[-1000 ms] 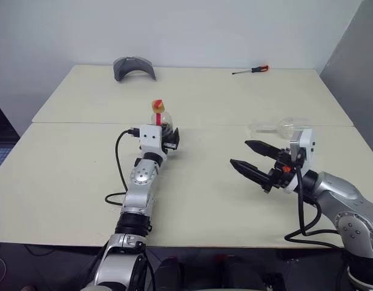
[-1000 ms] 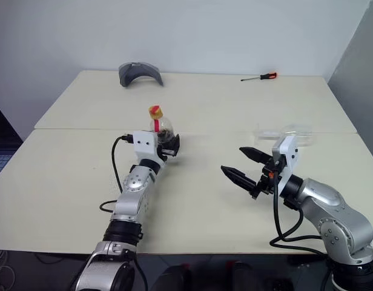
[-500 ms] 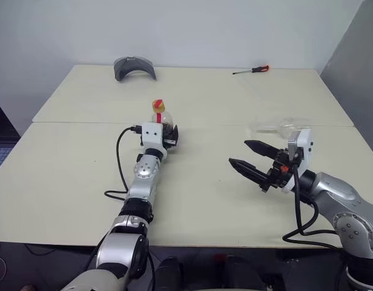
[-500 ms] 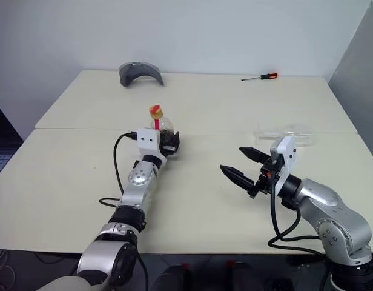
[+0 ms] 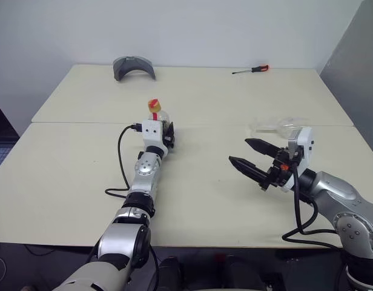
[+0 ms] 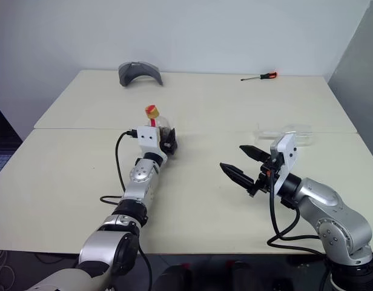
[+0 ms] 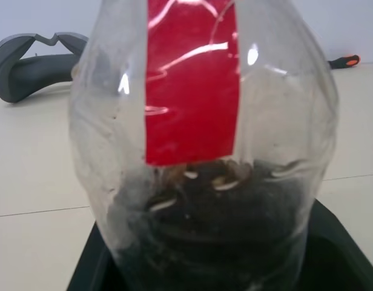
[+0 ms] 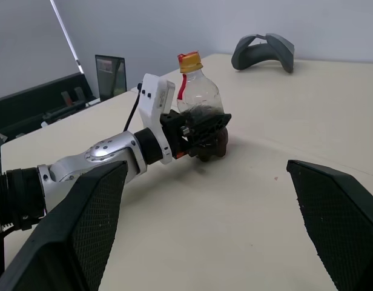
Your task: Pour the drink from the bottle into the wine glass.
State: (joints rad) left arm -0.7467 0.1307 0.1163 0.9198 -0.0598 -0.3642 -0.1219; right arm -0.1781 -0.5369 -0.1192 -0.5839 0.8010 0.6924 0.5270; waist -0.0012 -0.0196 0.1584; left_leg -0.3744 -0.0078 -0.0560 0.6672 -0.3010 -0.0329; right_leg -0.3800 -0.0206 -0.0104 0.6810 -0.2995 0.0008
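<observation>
I see my left gripper, jaws clenched on the upright bottle mid-tabletop. My right gripper hovers, jaws released. The glass lies toward the right edge.

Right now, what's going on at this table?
The left gripper has its fingers around the belly of the bottle, which stands upright and capped on the table, with the dark drink low inside. The right gripper hangs open above the table, empty. The wine glass lies on its side beyond it, so nothing is poured yet.
</observation>
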